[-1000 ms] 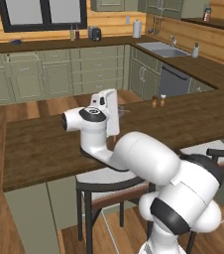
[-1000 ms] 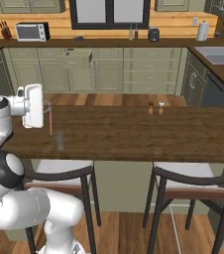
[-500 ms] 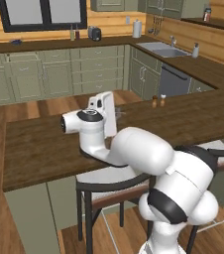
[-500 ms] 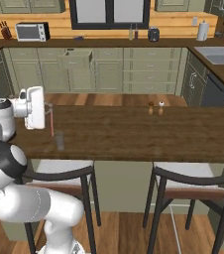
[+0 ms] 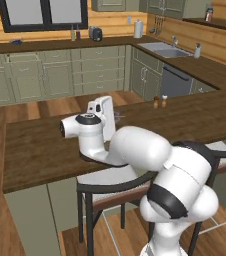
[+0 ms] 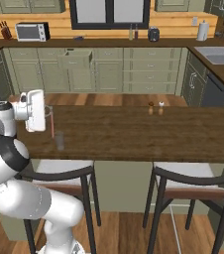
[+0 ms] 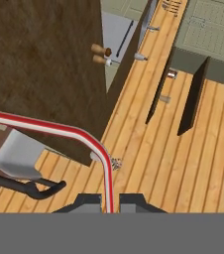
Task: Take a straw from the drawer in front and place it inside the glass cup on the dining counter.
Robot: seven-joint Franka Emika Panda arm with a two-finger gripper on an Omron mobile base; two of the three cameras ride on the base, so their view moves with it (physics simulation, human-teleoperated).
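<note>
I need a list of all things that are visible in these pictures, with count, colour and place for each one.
straw: one, red-pink, held in the gripper, hanging just left of the glass cup
glass cup: one, clear, on the dining counter
dining counter: one, dark brown, across the middle
shakers: two, small and brown, on the far edge of the dining counter
stools: two, dark frames with pale seats, at the dining counter
drawer: one, sage green, standing open on the back wall
microwave: one, white, on the back worktop
gripper: one, white, shut on the straw

The arm's elbow has barely moved — in the right base view it sits slightly higher. The claw (image 6: 48, 115) and its straw (image 6: 52, 125) have edged slightly toward the glass cup (image 6: 59, 141) on the tabletop (image 6: 134, 131).
</note>
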